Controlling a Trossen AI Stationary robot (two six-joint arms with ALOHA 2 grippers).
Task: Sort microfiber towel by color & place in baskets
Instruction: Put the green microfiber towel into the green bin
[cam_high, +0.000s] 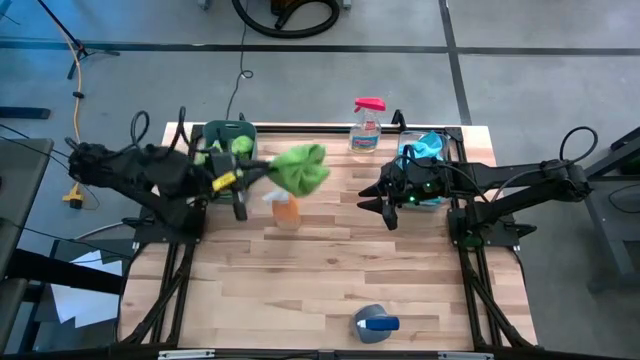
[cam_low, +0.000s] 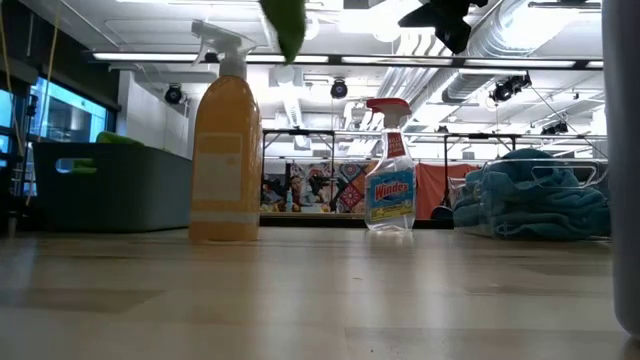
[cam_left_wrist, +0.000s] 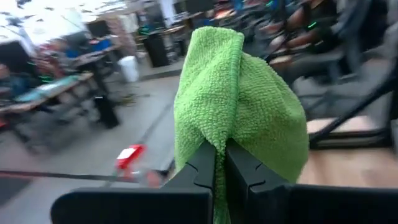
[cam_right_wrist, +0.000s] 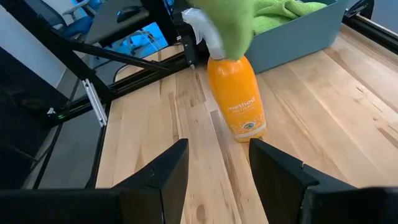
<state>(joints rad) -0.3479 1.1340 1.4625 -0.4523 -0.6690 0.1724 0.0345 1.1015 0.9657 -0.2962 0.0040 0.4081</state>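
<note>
My left gripper (cam_high: 262, 173) is shut on a green microfiber towel (cam_high: 302, 168), held high above the table, over an orange spray bottle (cam_high: 286, 210). The towel also shows in the left wrist view (cam_left_wrist: 239, 106) and at the top of the low view (cam_low: 286, 24). The dark teal basket (cam_high: 224, 136) at the far left holds green towels (cam_right_wrist: 280, 11). The clear basket (cam_high: 428, 165) at the far right holds blue towels (cam_low: 535, 195). My right gripper (cam_right_wrist: 217, 168) is open and empty in front of the clear basket. A blue-grey rigid object (cam_high: 375, 322) lies on the table near the front edge. My left gripper pinches a bunched fold of the green towel (cam_left_wrist: 219, 134) between its two fingers (cam_left_wrist: 202, 168). The fingers come about level from the table's left side. The towel is lifted clear of the table and bulges out past the fingertips in several layers.
The orange spray bottle (cam_right_wrist: 239, 99) stands upright mid-table, below the held towel. A clear Windex bottle with a red trigger (cam_high: 367, 125) stands at the far edge between the baskets. The bare wood tabletop (cam_high: 330, 270) stretches toward the near edge.
</note>
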